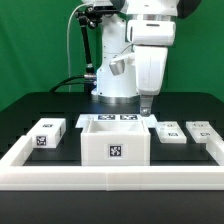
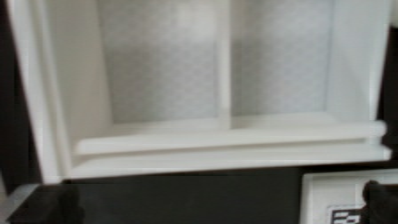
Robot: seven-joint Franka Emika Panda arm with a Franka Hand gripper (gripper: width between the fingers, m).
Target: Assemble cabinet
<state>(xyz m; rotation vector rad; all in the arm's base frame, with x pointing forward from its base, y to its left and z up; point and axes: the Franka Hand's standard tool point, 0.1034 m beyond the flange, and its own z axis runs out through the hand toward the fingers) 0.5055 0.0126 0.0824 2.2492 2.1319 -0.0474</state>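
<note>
The black tabletop [image 1: 30,105] fills the scene, edged along its near side and both ends by a low white rim [image 1: 110,178]. At the far middle stands the white arm [image 1: 140,45], its wrist bent over so that the hand points straight down. Near the middle of the tabletop sits the cabinet [image 1: 114,142], a white boxy body standing upright with its open side up and a square black-and-white tag on its near face. The wrist view looks down into the cabinet [image 2: 107,80]: pale inner walls, a thin divider running down the middle of the cavity and a stepped ledge along one edge. Just behind the cabinet, in the exterior view, two more tags show on a flat white piece [image 1: 114,118]; it may be the marker board, though the cabinet hides most of it. To the left, apart from the cabinet, rests a small white tagged block [image 1: 45,135]. To the right lie two flatter tagged pieces, one near the cabinet [image 1: 170,132] and one further right [image 1: 203,131], close to the rim. The fingers [image 1: 147,102] hang above the tabletop by the cabinet's far right corner, dark and narrow from this side; they are wide apart.
</note>
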